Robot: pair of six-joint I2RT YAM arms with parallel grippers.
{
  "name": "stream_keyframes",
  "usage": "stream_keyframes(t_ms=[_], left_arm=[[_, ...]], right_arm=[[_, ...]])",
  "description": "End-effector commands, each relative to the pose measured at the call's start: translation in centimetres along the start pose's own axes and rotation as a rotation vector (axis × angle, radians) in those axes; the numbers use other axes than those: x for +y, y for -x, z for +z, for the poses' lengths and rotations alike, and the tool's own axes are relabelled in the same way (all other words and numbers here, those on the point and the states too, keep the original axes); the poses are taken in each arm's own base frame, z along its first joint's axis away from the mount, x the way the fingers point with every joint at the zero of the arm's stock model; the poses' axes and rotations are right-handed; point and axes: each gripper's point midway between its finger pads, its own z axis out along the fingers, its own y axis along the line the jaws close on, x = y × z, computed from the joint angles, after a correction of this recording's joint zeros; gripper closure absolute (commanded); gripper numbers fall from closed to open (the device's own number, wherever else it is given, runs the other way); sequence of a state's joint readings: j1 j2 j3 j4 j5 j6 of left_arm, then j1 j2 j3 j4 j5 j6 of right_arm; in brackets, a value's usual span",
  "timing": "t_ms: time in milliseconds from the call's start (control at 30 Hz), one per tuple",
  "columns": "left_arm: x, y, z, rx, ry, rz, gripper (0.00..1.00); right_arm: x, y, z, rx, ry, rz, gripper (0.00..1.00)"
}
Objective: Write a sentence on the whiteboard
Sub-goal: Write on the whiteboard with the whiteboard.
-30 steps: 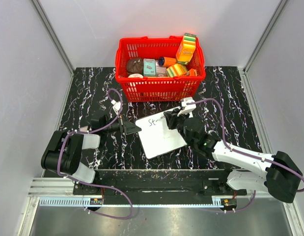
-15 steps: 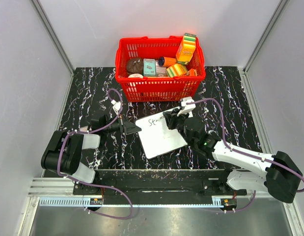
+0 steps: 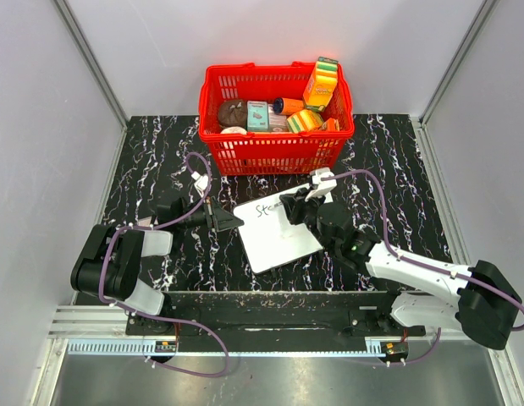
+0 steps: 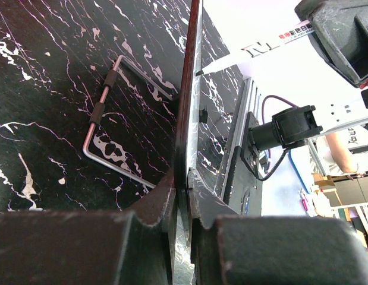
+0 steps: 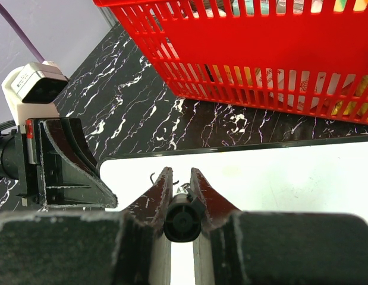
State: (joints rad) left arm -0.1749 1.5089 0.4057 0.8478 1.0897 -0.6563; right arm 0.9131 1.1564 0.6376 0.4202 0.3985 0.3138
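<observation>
The whiteboard [image 3: 278,235] is held tilted over the counter [image 3: 160,161] between the arms; the left fingers [image 3: 228,220] pinch its left edge; the right fingers [image 3: 294,205] clamp the marker [image 4: 255,50], its tip at the sentence [image 3: 264,209], barely begun; the bare board runs rightward, toward the right arm.

The left tool [image 3: 230,220] is pinched nearly closed, lying level; the right tool [image 3: 289,204] is clamped tight.

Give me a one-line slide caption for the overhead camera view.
Left tool clamps the whiteboard edge while the right tool presses a marker beside the first handwritten letters, red basket behind.
</observation>
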Motion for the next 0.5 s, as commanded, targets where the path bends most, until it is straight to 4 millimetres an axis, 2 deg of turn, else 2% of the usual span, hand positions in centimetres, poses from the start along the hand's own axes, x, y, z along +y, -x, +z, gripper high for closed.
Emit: stream_keyframes(t_ms=[0, 200, 467], left_arm=[[-0.1, 1.0, 0.4, -0.012, -0.025, 0.116, 1.0], [-0.1, 1.0, 0.4, -0.013, -0.022, 0.115, 1.0], [-0.1, 1.0, 0.4, -0.012, -0.021, 0.114, 1.0]], right_arm=[[-0.6, -0.3, -0.5, 0.012, -0.009, 0.006, 1.0], [-1.2, -0.9, -0.9, 0.023, -0.028, 0.009, 1.0], [-2.0, -0.3, -1.1, -0.002, -0.074, 0.013, 1.0]])
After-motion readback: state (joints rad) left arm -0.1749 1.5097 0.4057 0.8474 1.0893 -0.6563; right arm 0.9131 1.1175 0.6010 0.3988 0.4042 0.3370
